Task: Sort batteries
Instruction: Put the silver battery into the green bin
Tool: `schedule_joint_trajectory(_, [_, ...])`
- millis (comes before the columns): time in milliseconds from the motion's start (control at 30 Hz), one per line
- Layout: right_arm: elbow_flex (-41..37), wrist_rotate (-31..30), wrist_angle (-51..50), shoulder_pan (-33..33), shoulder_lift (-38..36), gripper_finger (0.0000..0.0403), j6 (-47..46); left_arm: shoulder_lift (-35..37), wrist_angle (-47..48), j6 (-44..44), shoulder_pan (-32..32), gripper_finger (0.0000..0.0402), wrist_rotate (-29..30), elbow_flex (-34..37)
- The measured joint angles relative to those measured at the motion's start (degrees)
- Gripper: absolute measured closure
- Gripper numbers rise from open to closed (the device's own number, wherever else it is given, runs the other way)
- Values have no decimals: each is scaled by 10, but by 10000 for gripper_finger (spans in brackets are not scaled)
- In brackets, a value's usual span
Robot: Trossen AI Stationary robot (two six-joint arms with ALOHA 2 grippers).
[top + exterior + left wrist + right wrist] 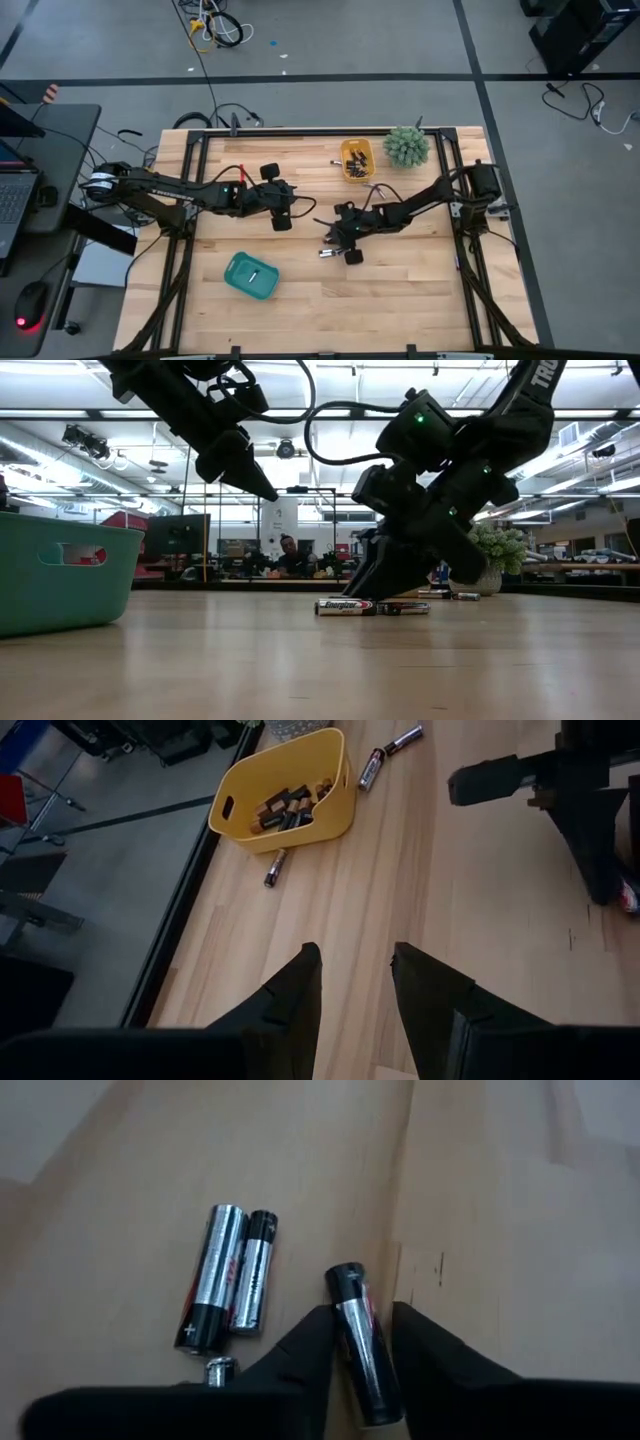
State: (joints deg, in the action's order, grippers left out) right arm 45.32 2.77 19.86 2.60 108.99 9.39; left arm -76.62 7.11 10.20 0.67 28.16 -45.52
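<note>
Several small batteries lie on the wooden table. My right gripper (pixel 362 1312) is low over the table's middle (pixel 340 242), closing on a black battery (pixel 358 1335). Next to that battery lie a silver-and-black one (pixel 210 1278), a black one (pixel 250 1270) and a third (pixel 221 1370), half hidden by a finger. The low view shows two batteries (pixel 345 606) (pixel 404 608) flat on the wood by the fingers. My left gripper (pixel 355 990) hovers open above the table left of centre (pixel 282 215), nothing between its fingers. My right gripper has the black battery between its two fingers, which are closing on the long sides (pixel 350 1320). The fingers slant down from the table's right and lie roughly along the battery. Its far end (pixel 345 1275) sticks out past the fingertips. The battery appears to lie on the wood.
A yellow tray (pixel 356 160) with several batteries stands at the back, with loose batteries (pixel 372 768) (pixel 275 868) around it. A green plant (pixel 406 147) stands to its right. A teal tray (pixel 250 276) sits near the front left.
</note>
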Motion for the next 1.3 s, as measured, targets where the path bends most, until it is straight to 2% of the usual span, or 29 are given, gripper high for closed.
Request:
schedule_joint_trajectory(133, [0,10,0,-7,0,372,-11,0,0,0,0,278,-5,0])
schedule_joint_trajectory(200, [0,9,5,-8,1,373,-6,0,0,0,0,278,-25,0])
schedule_joint_trajectory(333, [-3,-23,30,-9,-3,373,-6,0,0,3,0,278,-107,0])
schedule_joint_trajectory(500, [-3,-102,58,-10,-44,373,12,0,1,3,1,278,-225,0])
schedule_joint_trajectory(600, [-3,-119,96,-10,-62,373,18,0,0,15,2,278,-279,0])
schedule_joint_trajectory(733, [-2,-122,197,-7,-70,373,18,0,-12,16,2,278,-251,0])
schedule_joint_trajectory(900, [-3,-122,240,1,-68,373,18,0,-36,13,2,278,-204,0])
schedule_joint_trajectory(1300, [-3,-124,273,3,-68,373,17,0,-64,12,2,279,-214,0])
